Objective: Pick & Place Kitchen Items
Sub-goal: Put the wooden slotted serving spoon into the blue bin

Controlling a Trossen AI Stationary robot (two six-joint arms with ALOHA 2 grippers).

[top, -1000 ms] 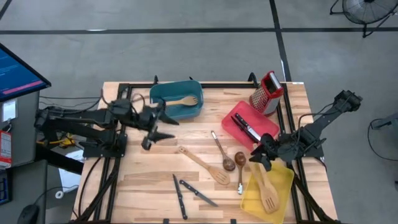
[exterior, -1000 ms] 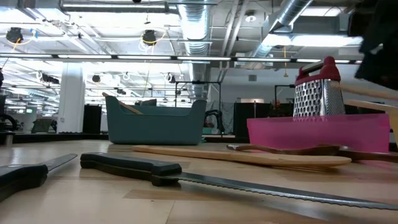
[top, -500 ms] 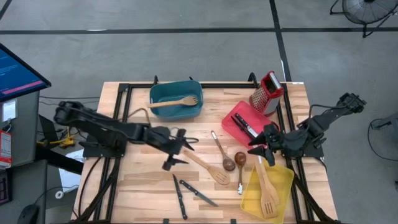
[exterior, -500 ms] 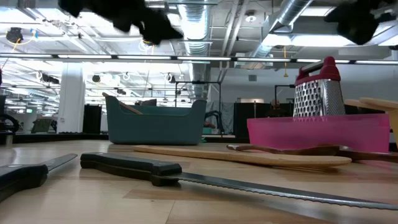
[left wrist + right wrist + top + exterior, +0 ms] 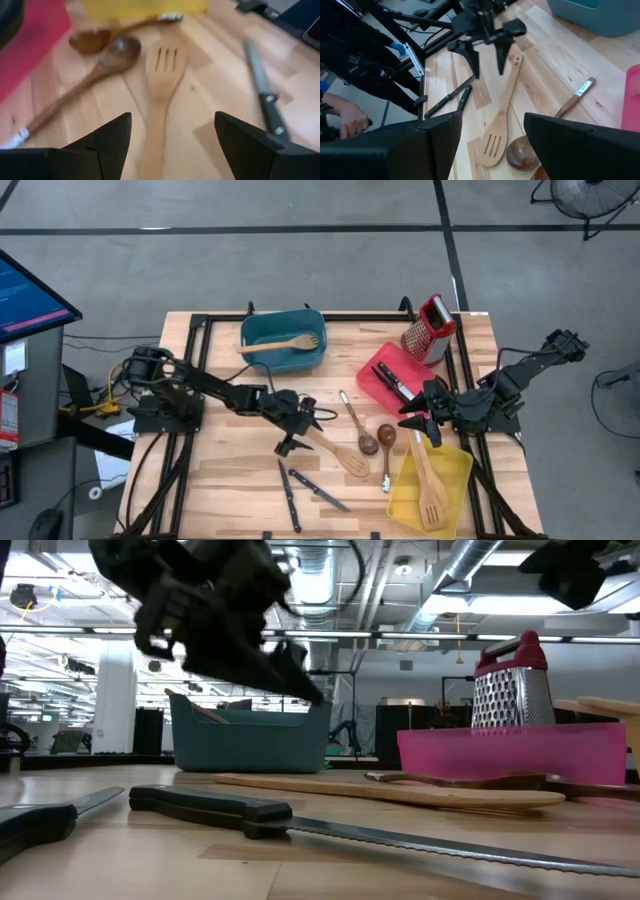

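A pale wooden slotted turner point(image 5: 327, 444) lies flat on the table's middle, with two brown-bowled spoons point(image 5: 356, 425) point(image 5: 386, 448) beside it and two black-handled knives point(image 5: 288, 494) point(image 5: 320, 490) nearer the front edge. My left gripper point(image 5: 300, 426) is open above the turner's handle end. In the left wrist view point(image 5: 172, 116) its fingers stand on either side of the handle point(image 5: 154, 135) without touching it. My right gripper point(image 5: 420, 430) is open and empty above the far end of the yellow bin point(image 5: 455, 480). It also shows in its own wrist view point(image 5: 492, 116).
A teal bin point(image 5: 255, 330) with a wooden utensil stands at the back. A red bin point(image 5: 372, 375) holds knives, with a steel grater point(image 5: 428, 328) behind it. The yellow bin holds wooden turners point(image 5: 430, 480). A person's hand point(image 5: 345, 122) shows beyond the table's edge.
My left gripper has gone from beside the teal bin toward the table's near right and down, and now hangs open over the turner's handle. My right gripper rose a little from the yellow bin early on, then kept still. A wooden turner in the yellow bin has shifted; no other utensil has moved.
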